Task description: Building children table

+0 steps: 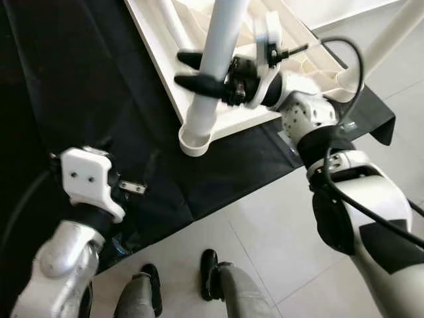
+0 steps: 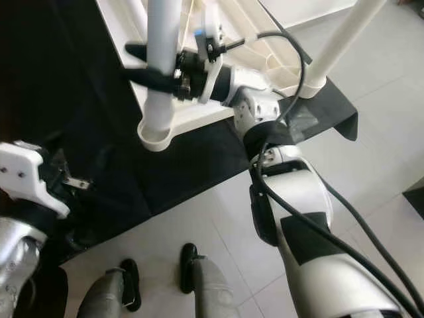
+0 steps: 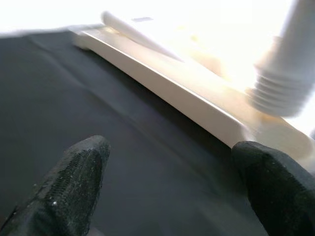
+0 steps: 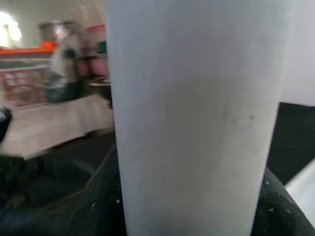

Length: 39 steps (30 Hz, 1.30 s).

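The children's table top point(image 1: 199, 116), a cream-white plastic slab with a ribbed, honeycombed underside, lies upside down on a black cloth point(image 1: 86, 86) spread over a work table above the pale tiled floor point(image 1: 278, 232), and a second leg point(image 1: 391, 40) rises from its far corner. The right gripper point(image 1: 192, 71) has its two black fingers clamped on either side of a smooth white tubular table leg point(image 1: 215, 59) (its open round end sits low at the slab's near corner). The left gripper point(image 3: 172, 191) hovers over the cloth beside the slab's edge, its fingers spread apart and holding nothing.
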### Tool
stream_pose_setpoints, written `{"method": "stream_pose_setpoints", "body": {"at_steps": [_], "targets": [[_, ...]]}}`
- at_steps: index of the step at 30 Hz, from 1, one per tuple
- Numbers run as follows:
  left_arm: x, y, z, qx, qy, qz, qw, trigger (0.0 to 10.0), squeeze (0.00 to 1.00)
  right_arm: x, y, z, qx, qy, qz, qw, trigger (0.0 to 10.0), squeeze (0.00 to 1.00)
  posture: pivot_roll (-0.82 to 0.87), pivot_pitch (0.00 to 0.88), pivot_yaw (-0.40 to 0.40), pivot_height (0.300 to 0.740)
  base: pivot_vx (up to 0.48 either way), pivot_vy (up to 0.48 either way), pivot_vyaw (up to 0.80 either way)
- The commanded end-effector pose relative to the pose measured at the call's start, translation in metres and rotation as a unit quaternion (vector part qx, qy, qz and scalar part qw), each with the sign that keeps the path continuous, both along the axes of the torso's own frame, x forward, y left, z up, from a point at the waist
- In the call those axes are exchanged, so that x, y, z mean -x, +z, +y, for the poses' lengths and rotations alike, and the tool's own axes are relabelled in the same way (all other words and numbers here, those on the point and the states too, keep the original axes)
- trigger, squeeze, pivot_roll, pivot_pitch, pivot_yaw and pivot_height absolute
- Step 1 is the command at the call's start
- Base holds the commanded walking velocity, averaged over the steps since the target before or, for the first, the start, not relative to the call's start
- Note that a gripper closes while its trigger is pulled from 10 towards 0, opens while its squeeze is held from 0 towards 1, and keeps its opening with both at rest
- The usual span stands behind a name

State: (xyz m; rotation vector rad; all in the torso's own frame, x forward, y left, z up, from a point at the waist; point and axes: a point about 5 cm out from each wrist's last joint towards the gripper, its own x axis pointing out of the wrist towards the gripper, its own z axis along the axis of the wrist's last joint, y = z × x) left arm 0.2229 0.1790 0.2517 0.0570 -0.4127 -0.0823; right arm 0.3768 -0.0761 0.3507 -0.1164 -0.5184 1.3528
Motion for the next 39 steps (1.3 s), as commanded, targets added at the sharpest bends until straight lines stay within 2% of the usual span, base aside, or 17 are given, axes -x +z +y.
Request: {"method": "stream_pose_setpoints", "body": {"at_steps": [1, 3, 7, 9, 11, 12, 14, 17, 22, 28, 36, 39], "targets": [[-0.001, -0.003, 0.007, -0.002, 0.016, 0.013, 1.000, 10.0, 0.00, 0.001, -0.001, 0.005, -0.001, -0.019, -0.003, 1.000, 10.0, 0.00, -0.09, 0.241, -0.116, 0.740, 0.000, 0.000, 0.00], [-0.005, 0.002, 0.017, 0.005, 0.039, 0.003, 0.999, 10.0, 0.00, 0.004, 0.002, 0.015, -0.026, -0.045, 0.006, 0.999, 10.0, 0.00, -0.09, 0.210, -0.099, 0.740, 0.000, 0.000, 0.00], [-0.010, -0.001, 0.025, 0.013, 0.059, 0.011, 0.998, 10.0, 0.00, 0.007, -0.005, 0.027, -0.047, -0.061, 0.029, 0.997, 10.0, 0.00, -0.09, 0.190, -0.096, 0.740, 0.000, 0.000, 0.00], [-0.010, -0.001, 0.025, 0.013, 0.059, 0.011, 0.998, 10.0, 0.00, 0.007, -0.005, 0.027, -0.047, -0.061, 0.029, 0.997, 10.0, 0.00, -0.09, 0.190, -0.096, 0.740, 0.000, 0.000, 0.00], [-0.011, -0.009, 0.030, 0.020, 0.087, 0.028, 0.996, 10.0, 0.00, 0.015, -0.025, 0.040, -0.049, -0.076, 0.047, 0.995, 10.0, 0.00, -0.12, 0.176, -0.109, 0.740, 0.000, 0.000, 0.00], [-0.011, -0.009, 0.030, 0.020, 0.087, 0.028, 0.996, 10.0, 0.00, 0.015, -0.025, 0.040, -0.049, -0.076, 0.047, 0.995, 10.0, 0.00, -0.12, 0.176, -0.109, 0.740, 0.000, 0.000, 0.00], [-0.013, -0.019, 0.036, 0.032, 0.110, 0.052, 0.992, 10.0, 0.00, 0.028, -0.040, 0.052, -0.057, -0.086, 0.057, 0.993, 10.0, 0.00, -0.13, 0.170, -0.101, 0.740, 0.000, 0.000, 0.00], [-0.013, -0.029, 0.038, 0.038, 0.125, 0.076, 0.988, 10.0, 0.00, 0.037, -0.051, 0.060, -0.076, -0.092, 0.083, 0.989, 10.0, 0.00, -0.13, 0.161, -0.079, 0.740, 0.000, 0.000, 0.00], [-0.013, -0.040, 0.036, 0.032, 0.123, 0.099, 0.987, 10.0, 0.00, 0.050, -0.068, 0.068, -0.073, -0.103, 0.097, 0.987, 10.0, 0.00, -0.13, 0.146, -0.064, 0.740, 0.000, 0.000, 0.00], [-0.014, -0.044, 0.036, 0.035, 0.123, 0.107, 0.986, 10.0, 0.00, 0.056, -0.072, 0.068, -0.076, -0.110, 0.109, 0.985, 10.0, 0.00, -0.13, 0.137, -0.058, 0.740, 0.000, 0.000, 0.00], [-0.016, -0.042, 0.036, 0.040, 0.115, 0.105, 0.987, 10.0, 0.00, 0.053, -0.073, 0.058, -0.083, -0.139, 0.118, 0.980, 10.0, 0.00, -0.13, 0.129, -0.053, 0.740, 0.000, 0.000, 0.75], [-0.017, -0.042, 0.036, 0.040, 0.114, 0.104, 0.987, 10.0, 0.00, 0.054, -0.072, 0.056, -0.091, -0.152, 0.125, 0.976, 10.0, 0.00, -0.13, 0.128, -0.052, 0.740, 0.000, 0.000, 0.00]]}}
